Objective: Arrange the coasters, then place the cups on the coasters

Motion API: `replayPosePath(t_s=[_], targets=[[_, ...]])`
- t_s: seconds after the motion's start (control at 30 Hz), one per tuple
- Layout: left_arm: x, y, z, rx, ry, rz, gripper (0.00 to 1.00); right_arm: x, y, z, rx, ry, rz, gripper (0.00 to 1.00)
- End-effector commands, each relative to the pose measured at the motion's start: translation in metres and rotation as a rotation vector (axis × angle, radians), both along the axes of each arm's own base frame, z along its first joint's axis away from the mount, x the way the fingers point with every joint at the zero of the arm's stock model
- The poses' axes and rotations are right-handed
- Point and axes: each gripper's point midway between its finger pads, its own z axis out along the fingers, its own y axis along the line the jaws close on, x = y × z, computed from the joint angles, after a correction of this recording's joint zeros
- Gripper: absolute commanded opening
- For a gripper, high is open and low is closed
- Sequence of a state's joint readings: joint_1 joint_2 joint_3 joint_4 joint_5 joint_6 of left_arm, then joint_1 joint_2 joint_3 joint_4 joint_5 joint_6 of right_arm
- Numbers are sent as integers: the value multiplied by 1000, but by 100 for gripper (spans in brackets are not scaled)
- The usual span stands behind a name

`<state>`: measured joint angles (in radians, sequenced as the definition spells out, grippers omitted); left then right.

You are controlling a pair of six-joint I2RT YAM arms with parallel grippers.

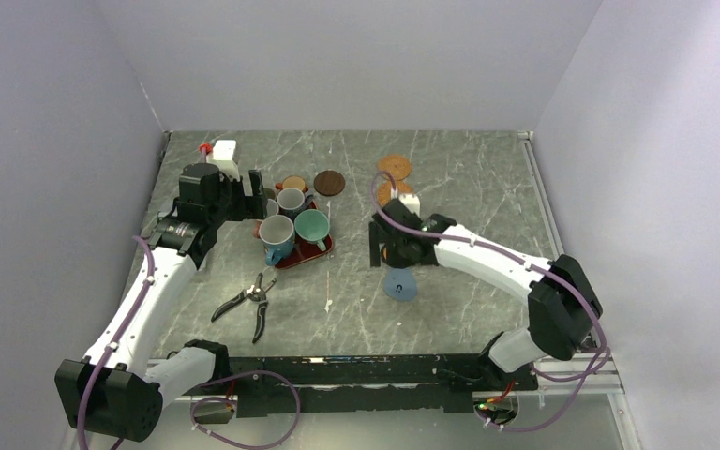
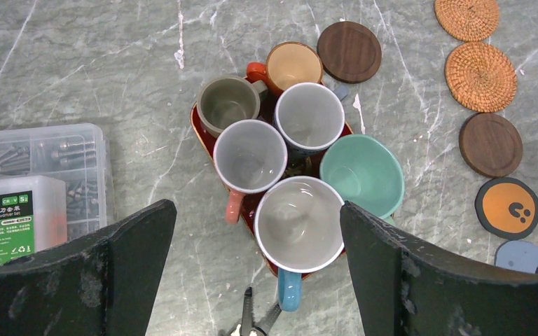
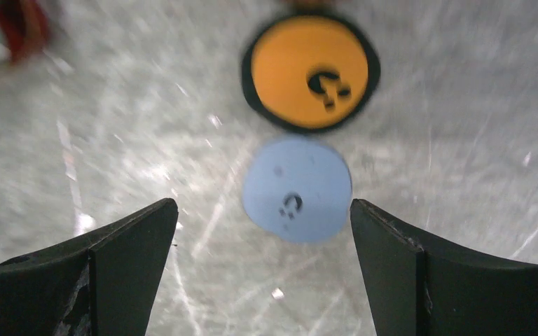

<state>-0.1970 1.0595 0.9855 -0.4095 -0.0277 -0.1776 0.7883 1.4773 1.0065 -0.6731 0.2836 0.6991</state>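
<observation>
right pincer (image 3: 260, 210) spread wide, empty, above blue coaster (image 3: 296, 189) | coaster lies flat on tabletop (image 3: 112, 105) just beside black-orange coaster (image 3: 309, 72), ending the row, likely spacing seats for cups (image 2: 361, 175) | left pincer (image 2: 258, 206) spread, empty, over cups crowded on red tray (image 1: 302, 259), probably staged for pickup
</observation>
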Motion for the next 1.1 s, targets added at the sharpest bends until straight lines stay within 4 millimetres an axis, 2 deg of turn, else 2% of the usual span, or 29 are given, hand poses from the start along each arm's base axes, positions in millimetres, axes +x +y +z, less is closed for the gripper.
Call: replayPosePath(t_s=[0.0,0.17,0.3,0.43,0.5,0.57,0.67,0.77,1.07], targets=[[3,-1,17,-5,-49,1,94,65,16,48,-4,-168,75,98],[2,-1,20,-9,-59,-1,94,133,47,63,47,-263,133,91],[2,-1,20,-8,-58,-2,94,187,74,68,83,-323,169,87],[2,-2,20,-12,-59,-6,94,234,92,58,76,-347,180,85],[2,-2,20,-14,-58,-7,94,253,100,46,66,-343,185,84],[2,-3,20,-13,-58,-8,94,270,107,41,66,-358,193,84],[2,-3,20,-16,-57,-10,94,291,119,42,68,-390,205,84],[2,-3,20,-16,-57,-11,94,304,125,35,63,-410,219,83],[1,-3,21,-18,-61,-11,94,316,129,3,10,-411,272,83]])
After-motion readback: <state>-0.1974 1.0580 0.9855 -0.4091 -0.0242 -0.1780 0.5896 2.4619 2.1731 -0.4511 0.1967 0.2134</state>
